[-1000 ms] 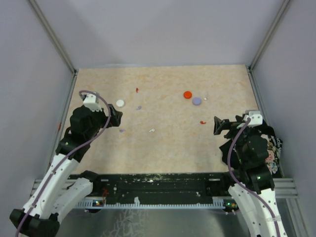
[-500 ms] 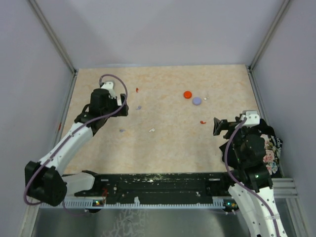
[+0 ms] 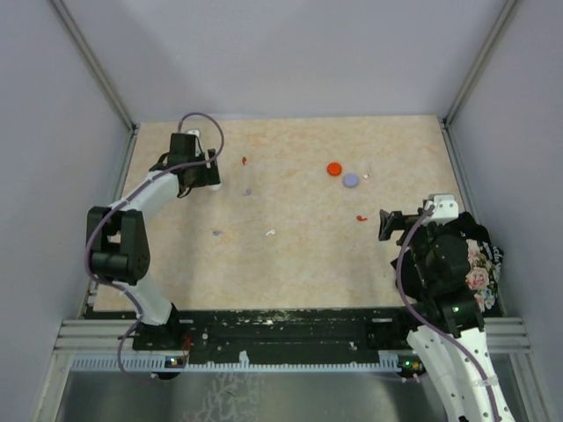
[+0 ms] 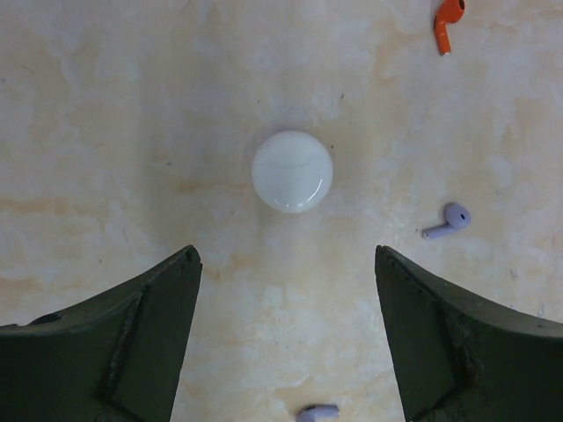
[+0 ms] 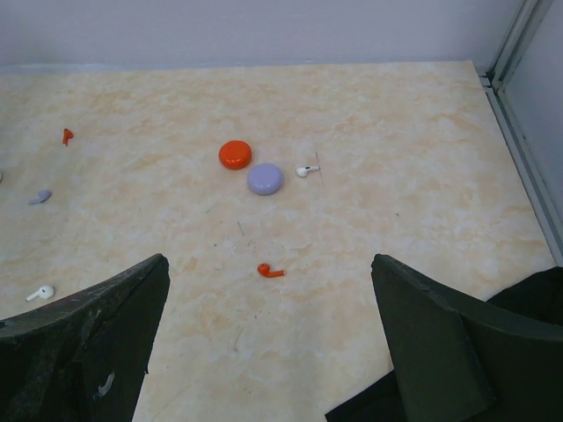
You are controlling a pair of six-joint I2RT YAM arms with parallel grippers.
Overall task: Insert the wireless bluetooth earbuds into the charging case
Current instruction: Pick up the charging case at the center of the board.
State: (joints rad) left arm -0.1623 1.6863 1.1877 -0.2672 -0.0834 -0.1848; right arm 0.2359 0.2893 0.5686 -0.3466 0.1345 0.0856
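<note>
My left gripper (image 3: 209, 174) is open and hangs over the white round disc (image 4: 292, 171), which lies just ahead of the open jaws (image 4: 286, 343) and is partly hidden under the gripper in the top view. A red earbud (image 4: 448, 22), a lavender earbud (image 4: 449, 220) and a second lavender earbud (image 4: 317, 411) lie near it. My right gripper (image 3: 387, 224) is open and empty; a red earbud (image 5: 268, 271) lies ahead of it. The red disc (image 5: 235, 155), the lavender disc (image 5: 265, 178) and a white earbud (image 5: 305, 170) sit further off. Another white earbud (image 3: 271, 233) lies mid-table.
A black flowered cloth (image 3: 482, 257) lies at the right edge under the right arm. Grey walls and metal posts (image 3: 119, 105) close in the beige table on three sides. A black rail (image 3: 281, 321) runs along the near edge.
My left arm has swung out and away toward the far left, and its open gripper now sits over the white disc. The right arm has barely moved.
</note>
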